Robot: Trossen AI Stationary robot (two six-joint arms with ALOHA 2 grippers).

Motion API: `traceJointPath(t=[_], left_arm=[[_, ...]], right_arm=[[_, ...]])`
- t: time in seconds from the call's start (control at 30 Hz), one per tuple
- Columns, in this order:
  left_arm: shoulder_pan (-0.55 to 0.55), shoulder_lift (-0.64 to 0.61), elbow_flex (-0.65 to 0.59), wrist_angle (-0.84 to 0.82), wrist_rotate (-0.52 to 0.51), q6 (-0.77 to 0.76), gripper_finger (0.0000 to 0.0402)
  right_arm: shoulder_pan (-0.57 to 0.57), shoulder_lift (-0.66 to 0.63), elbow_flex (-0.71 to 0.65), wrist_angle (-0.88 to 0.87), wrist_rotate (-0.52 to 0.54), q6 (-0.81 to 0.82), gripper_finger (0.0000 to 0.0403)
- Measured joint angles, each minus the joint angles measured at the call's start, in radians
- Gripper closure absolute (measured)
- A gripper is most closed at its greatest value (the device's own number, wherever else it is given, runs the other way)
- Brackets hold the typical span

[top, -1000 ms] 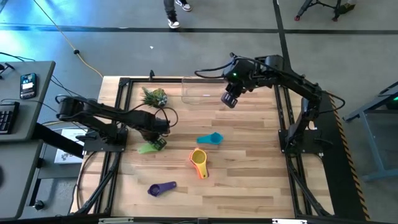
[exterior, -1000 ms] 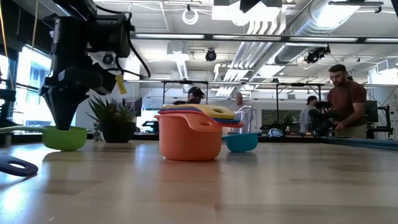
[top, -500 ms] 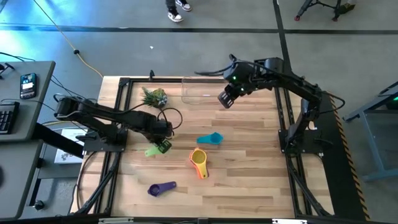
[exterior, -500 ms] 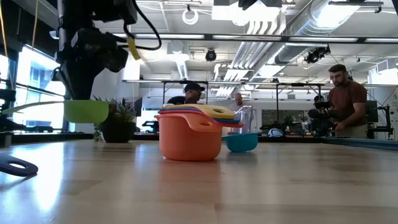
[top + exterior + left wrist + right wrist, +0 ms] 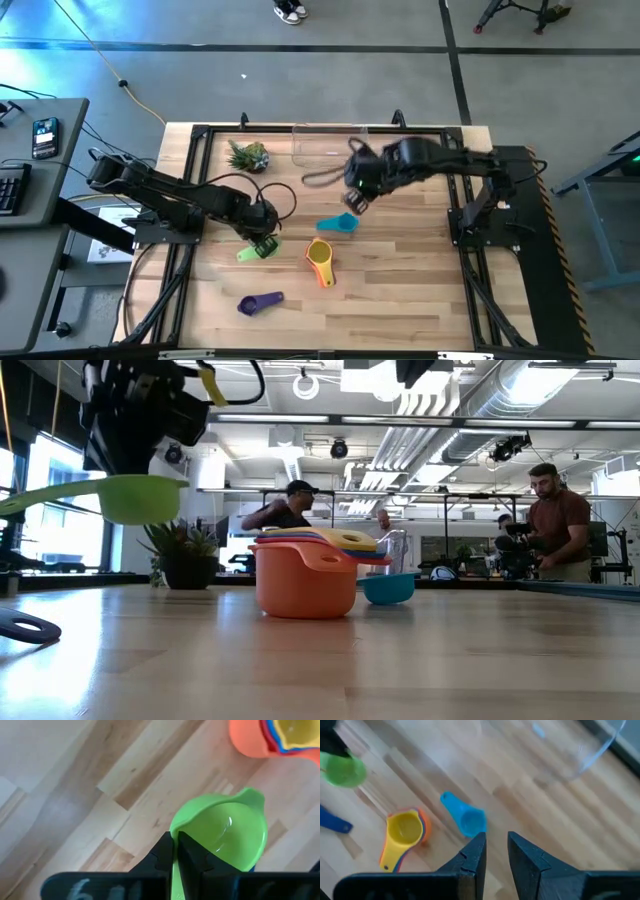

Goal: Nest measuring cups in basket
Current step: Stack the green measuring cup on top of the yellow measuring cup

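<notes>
My left gripper point(image 5: 264, 244) is shut on a green measuring cup point(image 5: 249, 253) and holds it in the air left of the nested stack point(image 5: 320, 258), an orange cup with yellow on top point(image 5: 305, 575). A teal-blue cup point(image 5: 340, 224) lies just beyond the stack. My right gripper point(image 5: 352, 198) hovers above it, slightly open, with nothing between its fingers point(image 5: 495, 851). A purple cup point(image 5: 262, 302) lies near the front edge. The clear basket point(image 5: 328, 146) stands at the far edge. My left gripper pinches the green cup's flat handle point(image 5: 174, 865) between its two fingers, right where it joins the bowl point(image 5: 225, 832). The fingers come from above, pointing steeply down. The cup hangs clear of the table, upright and about level, its handle's free end point(image 5: 35, 502) sticking out sideways.
A small spiky green plant point(image 5: 248, 155) stands at the far left, beside the basket. Bare wood lies right of the stack and along the near edge. People stand in the room beyond the table point(image 5: 555, 520).
My left gripper has lifted the green cup off the table and carried it toward the near edge and rightward, closer to the stack. My right gripper has come down from over the basket toward the near edge, rolling as it went, to above the teal-blue cup.
</notes>
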Motion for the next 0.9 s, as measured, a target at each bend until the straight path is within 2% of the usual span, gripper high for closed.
traceJointPath(t=[0.2, 0.53, 0.9], left_arm=[[-0.028, 0.0, 0.0, 0.051, 0.0, -0.027, 0.0395], [-0.044, 0.0, 0.0, 0.069, -0.003, -0.133, 0.0395], [-0.042, 0.0, 0.0, 0.069, -0.031, -0.213, 0.0394]], right_arm=[[0.091, 0.0, -0.12, 0.071, 0.0, 0.193, 0.0332], [0.199, -0.001, -0.322, 0.318, -0.017, 0.286, 0.0332], [0.302, 0.0, -0.603, 0.582, -0.018, 0.489, 0.0332]])
